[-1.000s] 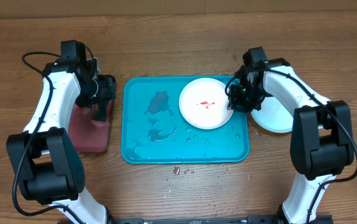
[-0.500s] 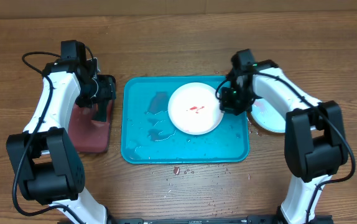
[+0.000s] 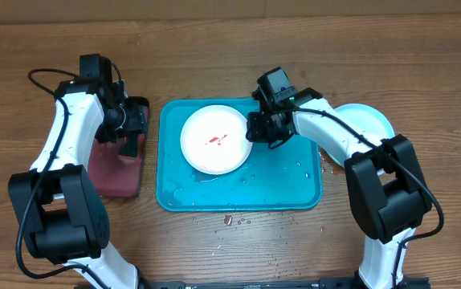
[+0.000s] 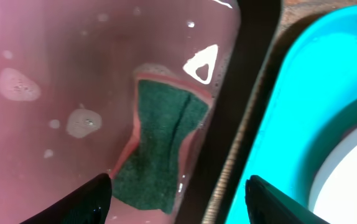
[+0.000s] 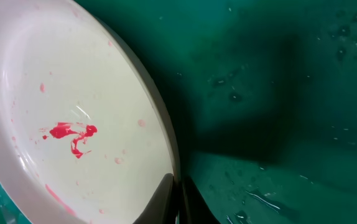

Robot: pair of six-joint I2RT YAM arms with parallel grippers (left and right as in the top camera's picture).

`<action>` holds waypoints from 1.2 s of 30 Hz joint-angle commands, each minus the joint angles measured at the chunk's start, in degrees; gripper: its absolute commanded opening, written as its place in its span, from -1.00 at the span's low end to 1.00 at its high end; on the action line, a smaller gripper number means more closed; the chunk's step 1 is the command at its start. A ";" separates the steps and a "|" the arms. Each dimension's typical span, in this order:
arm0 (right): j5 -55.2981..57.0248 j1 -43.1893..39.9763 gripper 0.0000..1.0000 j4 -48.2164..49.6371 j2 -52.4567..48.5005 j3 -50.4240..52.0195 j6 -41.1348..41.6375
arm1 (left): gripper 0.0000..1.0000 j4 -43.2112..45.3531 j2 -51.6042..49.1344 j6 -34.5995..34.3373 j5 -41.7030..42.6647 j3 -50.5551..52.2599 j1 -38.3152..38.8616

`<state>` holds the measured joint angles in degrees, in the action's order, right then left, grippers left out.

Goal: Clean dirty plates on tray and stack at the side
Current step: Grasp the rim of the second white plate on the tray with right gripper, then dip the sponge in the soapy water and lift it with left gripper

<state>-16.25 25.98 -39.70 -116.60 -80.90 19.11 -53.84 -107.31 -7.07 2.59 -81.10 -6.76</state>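
White plate (image 3: 216,140) with a red smear in the left half of the turquoise tray (image 3: 295,189), right jaws closed tight on its right rim, left jaws open wide, empty, over a green sponge (image 4: 163,149) in pink liquid (image 4: 54,62), light blue plate (image 3: 367,120) on the table (image 3: 214,48) just beside the tray

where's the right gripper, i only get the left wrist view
Observer: The right gripper is shut on the right rim of the white plate, which sits on the tray.
Operator: is that plate clean
Observer: No, there is a red smear near its middle.
Operator: any other plates around
Observer: One blue plate lies on the table, right of the tray.
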 commanded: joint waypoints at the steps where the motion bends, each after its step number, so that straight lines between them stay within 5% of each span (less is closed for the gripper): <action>1: 1.20 0.33 -0.92 0.28 -0.35 0.33 0.68 | 0.40 0.66 -0.22 1.16 -3.69 0.31 0.04; 7: 1.18 0.33 -0.93 -0.50 -0.35 0.33 0.68 | 0.37 5.97 -0.22 5.75 -4.55 4.92 0.04; 14: 1.20 0.33 -0.93 -0.57 -0.35 0.33 0.68 | 0.04 13.90 -0.22 8.24 -4.50 9.75 0.04; 22: 1.18 0.33 -0.93 -1.03 -0.35 0.33 0.68 | -0.07 19.19 -0.24 8.17 -4.48 15.15 0.04; 25: 1.18 0.33 -0.93 -1.09 -0.35 0.33 0.68 | -0.25 20.55 -0.24 8.15 -4.48 16.65 0.04; 29: 1.18 0.33 -0.92 -1.11 -0.35 0.33 0.68 | -0.92 21.57 -0.24 8.11 -4.50 17.64 0.04; 36: 1.18 0.33 -0.93 -1.86 -0.35 0.33 0.66 | -0.92 21.29 0.46 3.61 -4.50 16.68 -0.09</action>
<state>-15.42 26.02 -41.52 -116.60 -80.90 19.51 -32.12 -107.37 -0.86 -1.15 -64.58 -6.76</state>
